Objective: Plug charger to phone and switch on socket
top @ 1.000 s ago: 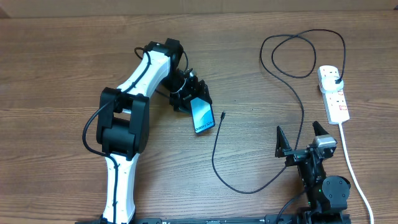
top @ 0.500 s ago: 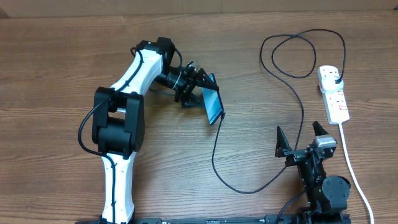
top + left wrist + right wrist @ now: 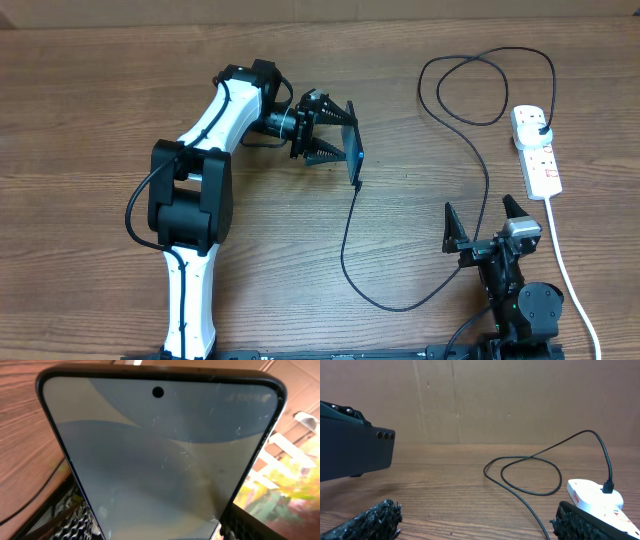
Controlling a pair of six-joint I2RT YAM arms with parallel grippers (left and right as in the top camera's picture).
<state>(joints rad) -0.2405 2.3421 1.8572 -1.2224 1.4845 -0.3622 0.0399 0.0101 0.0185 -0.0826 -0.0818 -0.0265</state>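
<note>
My left gripper (image 3: 335, 140) is shut on the phone (image 3: 353, 155) and holds it on edge above the table. In the left wrist view the phone's screen (image 3: 160, 455) fills the frame between the fingers. The black charger cable (image 3: 470, 215) loops across the table; its connector tip (image 3: 357, 186) lies just below the phone, and its plug (image 3: 541, 128) sits in the white socket strip (image 3: 536, 150). My right gripper (image 3: 483, 228) is open and empty near the front edge, beside the cable. The right wrist view shows the phone's dark back (image 3: 350, 452), the cable (image 3: 530, 480) and the socket strip (image 3: 600, 497).
The strip's thick white cord (image 3: 565, 260) runs toward the front edge, right of my right gripper. A cardboard wall (image 3: 480, 400) stands behind the wooden table (image 3: 100, 100).
My left gripper has turned the phone from screen-up to standing on edge and carried it up and to the right, above the connector tip. The right arm has not moved.
</note>
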